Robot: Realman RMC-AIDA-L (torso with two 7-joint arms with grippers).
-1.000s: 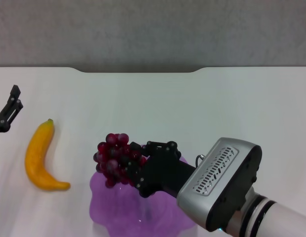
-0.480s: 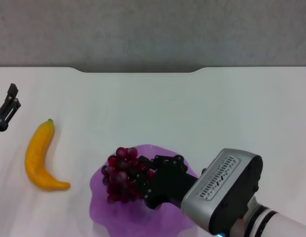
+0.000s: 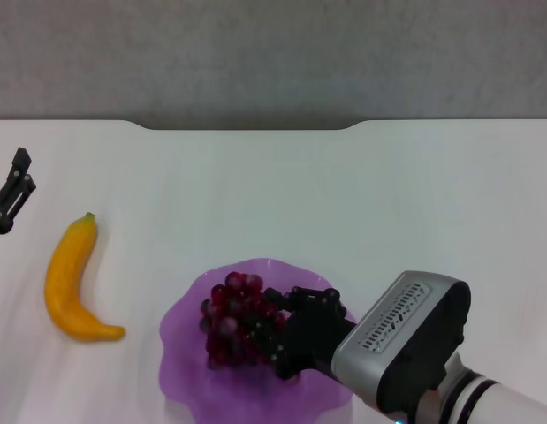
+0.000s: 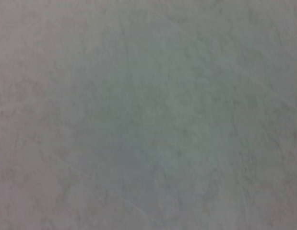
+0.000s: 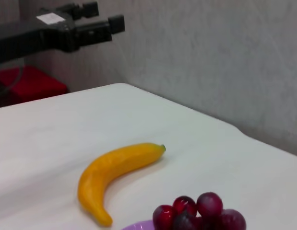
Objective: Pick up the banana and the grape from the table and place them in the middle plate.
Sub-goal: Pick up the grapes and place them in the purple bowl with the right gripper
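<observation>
The right gripper [image 3: 275, 340] holds the grape [image 3: 233, 329] clenched in its jaws over the middle plate [image 3: 186, 353]. Lower until the bunch rests on the plate, then release. The banana [image 3: 70, 283] lies on the desk [image 3: 361, 203], left. Left gripper [image 3: 10, 201]: jaws open.

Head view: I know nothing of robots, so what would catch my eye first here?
Most striking is the right gripper, black on a big silver wrist, shut on the grape, a dark red bunch over the middle plate, near the front edge. Left of the plate, the banana lies alone on the table. The left gripper hangs at the far left edge, fingers apart.
</observation>
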